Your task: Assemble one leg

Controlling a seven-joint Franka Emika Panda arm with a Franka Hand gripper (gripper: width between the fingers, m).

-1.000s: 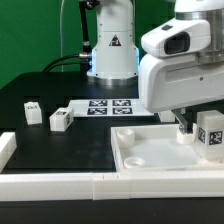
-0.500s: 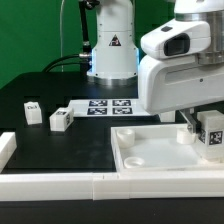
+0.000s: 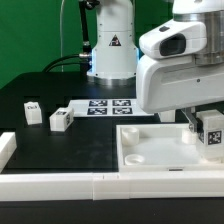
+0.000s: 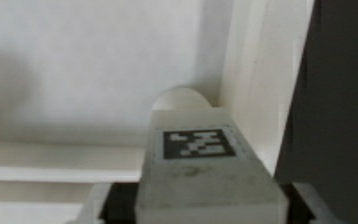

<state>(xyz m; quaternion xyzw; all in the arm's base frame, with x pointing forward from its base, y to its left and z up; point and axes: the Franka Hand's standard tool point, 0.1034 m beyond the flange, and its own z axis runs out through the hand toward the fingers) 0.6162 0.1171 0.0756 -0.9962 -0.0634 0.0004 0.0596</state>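
Observation:
My gripper (image 3: 205, 132) is shut on a white leg (image 3: 212, 131) with a black-and-white tag, holding it at the near right corner of the large white tray-like piece (image 3: 150, 150). In the wrist view the leg (image 4: 199, 150) fills the space between my fingers (image 4: 114, 205) and points toward the tray's raised rim (image 4: 247, 60). Two more legs stand on the black table at the exterior view's left: one (image 3: 61, 120) and a smaller-looking one (image 3: 32, 111).
The marker board (image 3: 105, 107) lies on the table behind the tray. A white rail (image 3: 60, 185) runs along the front edge, with a white block (image 3: 6, 148) at the left. The robot base (image 3: 112, 45) stands at the back.
The gripper has closed on the leg at the tray's corner. The tray has shifted slightly to the right.

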